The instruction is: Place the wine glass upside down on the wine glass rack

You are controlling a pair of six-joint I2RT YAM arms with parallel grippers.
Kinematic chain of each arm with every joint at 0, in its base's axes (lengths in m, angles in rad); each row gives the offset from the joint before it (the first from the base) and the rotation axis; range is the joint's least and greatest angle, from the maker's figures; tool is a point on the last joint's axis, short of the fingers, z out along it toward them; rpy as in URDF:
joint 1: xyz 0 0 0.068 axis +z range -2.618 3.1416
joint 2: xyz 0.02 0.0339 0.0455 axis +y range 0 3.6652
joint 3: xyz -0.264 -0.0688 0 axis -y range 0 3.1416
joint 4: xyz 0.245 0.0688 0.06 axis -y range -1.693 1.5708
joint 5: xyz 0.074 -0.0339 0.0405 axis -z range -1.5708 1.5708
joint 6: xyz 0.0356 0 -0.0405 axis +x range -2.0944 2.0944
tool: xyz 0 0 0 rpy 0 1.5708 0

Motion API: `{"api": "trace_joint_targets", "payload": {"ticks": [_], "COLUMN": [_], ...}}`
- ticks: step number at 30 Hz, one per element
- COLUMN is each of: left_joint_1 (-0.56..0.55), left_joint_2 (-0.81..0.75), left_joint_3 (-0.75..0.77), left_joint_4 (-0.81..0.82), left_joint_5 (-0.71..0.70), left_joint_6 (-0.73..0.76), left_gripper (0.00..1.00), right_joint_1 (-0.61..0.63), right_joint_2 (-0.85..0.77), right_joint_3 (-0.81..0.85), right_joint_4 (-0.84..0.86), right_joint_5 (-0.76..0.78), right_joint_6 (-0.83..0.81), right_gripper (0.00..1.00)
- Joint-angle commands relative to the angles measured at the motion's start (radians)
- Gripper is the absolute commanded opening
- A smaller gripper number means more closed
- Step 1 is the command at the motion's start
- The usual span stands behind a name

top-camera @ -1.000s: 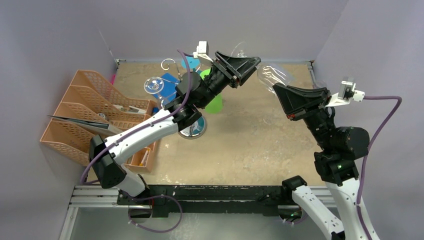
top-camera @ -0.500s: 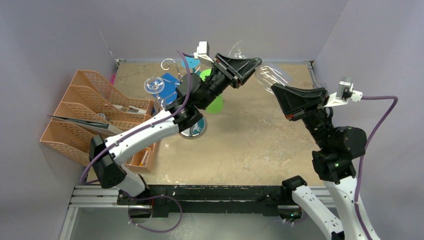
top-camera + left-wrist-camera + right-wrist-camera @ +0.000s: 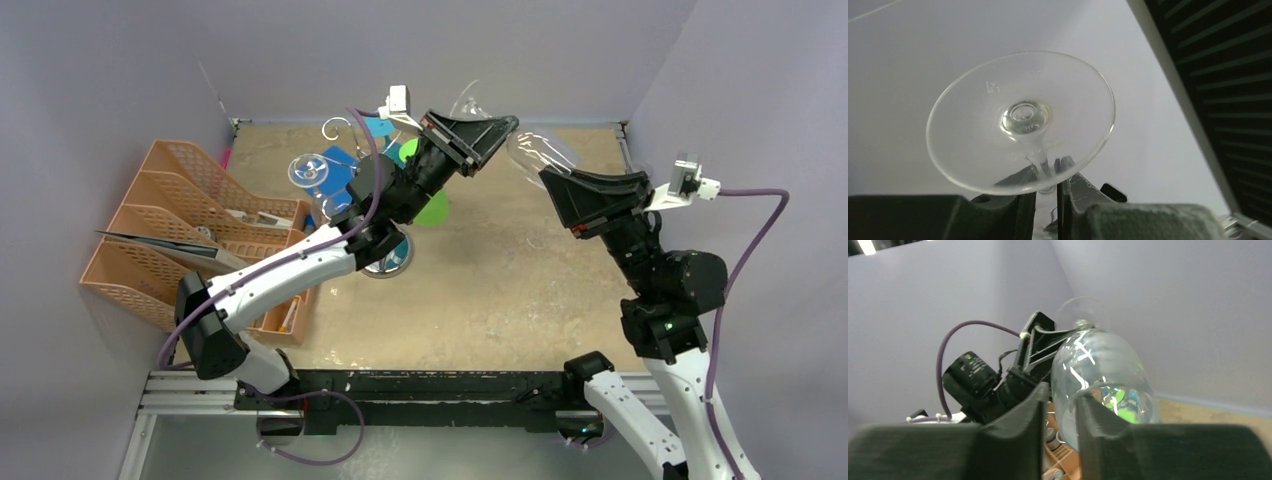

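Observation:
The clear wine glass (image 3: 540, 150) hangs on its side in the air above the back of the table, between both arms. My left gripper (image 3: 508, 124) is shut on its thin stem just under the round foot (image 3: 1020, 120), the stem pinched between the black fingers (image 3: 1075, 192). My right gripper (image 3: 1059, 407) stands slightly open at the bowl (image 3: 1103, 367): one finger is inside the rim, the other outside, with a gap beside the glass wall. The wine glass rack (image 3: 390, 262) stands left of centre, its chrome base partly hidden by the left arm.
An orange desk organiser (image 3: 190, 220) fills the left side. Another glass (image 3: 308, 168) hangs by the rack's scroll arms (image 3: 338, 125). Blue and green items (image 3: 432, 208) lie behind the rack. Grey walls close in at the back and right.
My left jaws have closed onto the stem. My right jaws have eased apart at the bowl's rim. Both arms and the glass drifted slightly left.

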Motion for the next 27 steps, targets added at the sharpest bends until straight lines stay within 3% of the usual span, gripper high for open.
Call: {"api": "trace_joint_targets", "payload": {"ticks": [1, 3, 5, 13, 19, 27], "left_joint_1": [-0.027, -0.010, 0.021, 0.073, 0.076, 0.076], "left_joint_2": [-0.089, -0.114, -0.135, -0.224, -0.272, -0.360], "left_joint_3": [-0.059, -0.060, -0.056, -0.057, -0.009, 0.047], "left_joint_4": [0.027, -0.024, -0.082, -0.309, -0.510, -0.867], "left_joint_5": [0.036, 0.062, 0.127, 0.337, 0.477, 0.607], "left_joint_6": [0.273, 0.335, 0.354, 0.608, 0.782, 0.939], "left_gripper": [0.00, 0.00, 0.00, 0.00, 0.00, 0.00], "right_joint_1": [-0.004, -0.004, -0.004, -0.003, -0.004, -0.003], "right_joint_2": [-0.012, -0.040, -0.078, -0.278, -0.340, -0.300], "right_joint_3": [-0.046, -0.078, -0.107, -0.176, -0.180, -0.173], "right_joint_4": [-0.029, -0.049, -0.095, -0.314, -0.410, -0.432], "right_joint_5": [0.073, 0.084, 0.088, 0.073, 0.094, 0.109], "right_joint_6": [-0.001, 0.004, 0.005, -0.023, -0.041, -0.063], "right_gripper": [0.38, 0.53, 0.62, 0.80, 0.83, 0.83]}}
